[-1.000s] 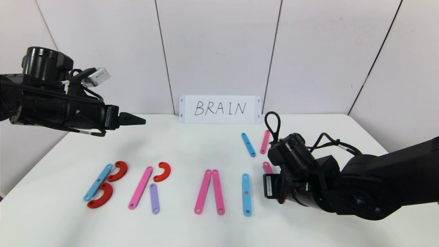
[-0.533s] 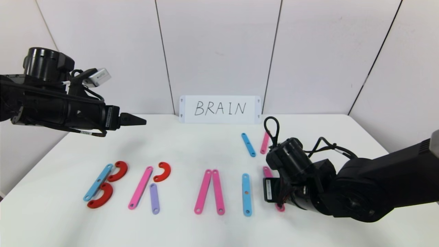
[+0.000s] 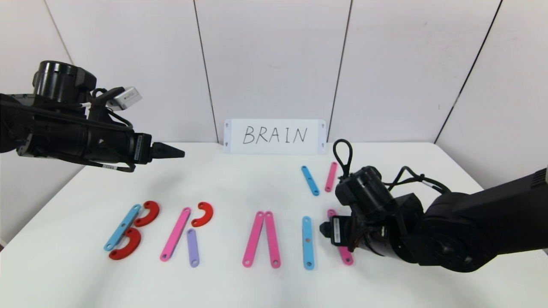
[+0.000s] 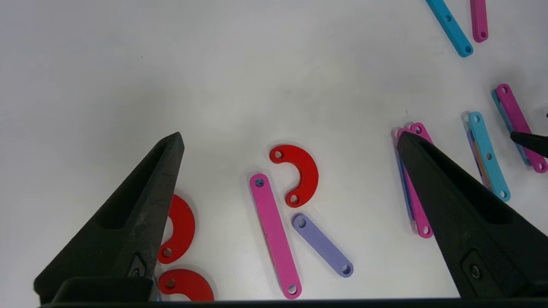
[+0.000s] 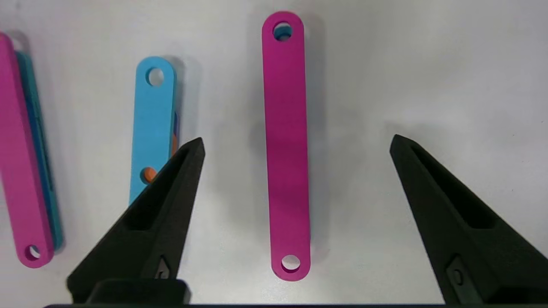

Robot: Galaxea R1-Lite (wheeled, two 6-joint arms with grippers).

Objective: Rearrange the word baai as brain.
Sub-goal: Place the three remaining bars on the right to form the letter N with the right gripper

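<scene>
**N under way: first stroke down, two bars to go**

The right hand (image 5: 295, 145) hangs low over the desk (image 3: 257, 184) at the right end of the row, its fingers spread wide and gripping nothing. Between them lies a pink bar (image 5: 286, 145), flat on the desk and free of both fingers. It sits just right of the blue I (image 3: 308, 242) and looks like the first stroke of the N.

The left hand (image 3: 169, 150) hovers high over the desk's left rear, open and empty, apparently idle.

The word runs along the front of the desk. B is built: a blue bar (image 3: 122, 226) with two red curves (image 3: 147, 213) against it. R is built: a pink bar (image 3: 175, 233), a red curve (image 3: 203, 214) and a short purple leg (image 3: 192, 247). A is only two pink bars (image 3: 261, 238) meeting at the top, with no crossbar visible. I is done.

Left, by my reading: the N needs a diagonal and a second upright. Two spare bars, one blue (image 3: 309, 180) and one pink (image 3: 331, 176), lie farther back near the BRAIN card (image 3: 275, 136) and would serve. So roughly four letters of five stand, and the last is a third made.
</scene>
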